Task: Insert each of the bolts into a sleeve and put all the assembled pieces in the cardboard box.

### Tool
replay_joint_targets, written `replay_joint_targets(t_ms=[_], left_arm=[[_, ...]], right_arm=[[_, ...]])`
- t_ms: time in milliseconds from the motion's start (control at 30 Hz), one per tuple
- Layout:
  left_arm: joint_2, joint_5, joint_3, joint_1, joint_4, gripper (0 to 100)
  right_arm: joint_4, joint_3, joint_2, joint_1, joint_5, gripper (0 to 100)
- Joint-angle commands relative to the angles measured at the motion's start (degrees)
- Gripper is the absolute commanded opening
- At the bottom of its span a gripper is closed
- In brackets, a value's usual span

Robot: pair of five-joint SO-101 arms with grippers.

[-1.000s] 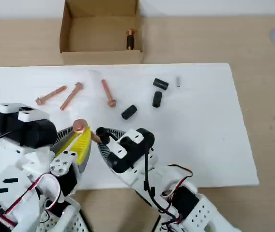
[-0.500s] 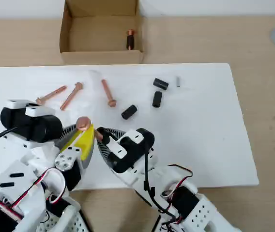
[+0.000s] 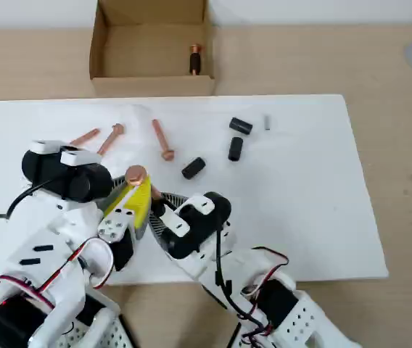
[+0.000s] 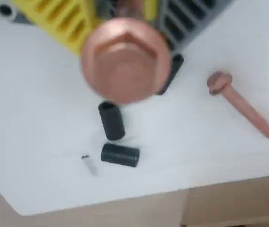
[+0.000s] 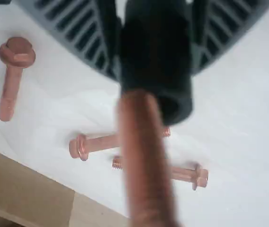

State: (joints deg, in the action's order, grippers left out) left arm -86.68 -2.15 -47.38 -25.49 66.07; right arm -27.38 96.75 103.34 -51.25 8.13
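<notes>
We find the left claw gripping a copper flanged bolt, the right claw a black cylindrical sleeve; we advise keeping them coaxial while pushing.

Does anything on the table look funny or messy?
Nothing looks spilled or broken. One odd bit: a tiny pale pin lies on the white sheet next to the black sleeves. It is neither a bolt nor a sleeve. The loose bolts lie scattered, pointing different ways.
</notes>
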Motion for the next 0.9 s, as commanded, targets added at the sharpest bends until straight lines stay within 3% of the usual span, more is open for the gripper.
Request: replay_joint_targets(t_ms=[0, 433, 867], left_arm=[[0.3, 0.4, 0.0, 3.1, -2.5, 1], [0.5, 0.2, 0.2, 3.7, -1.8, 1], [0.6, 0.4, 6.4, 1.4, 5.0, 1]], right_arm=[[1.4, -0.2, 10.6, -0.4, 0.4, 1.0], [1.3, -0.2, 10.6, -0.4, 0.4, 0.9], [1.3, -0.2, 10.6, -0.4, 0.4, 0.9]])
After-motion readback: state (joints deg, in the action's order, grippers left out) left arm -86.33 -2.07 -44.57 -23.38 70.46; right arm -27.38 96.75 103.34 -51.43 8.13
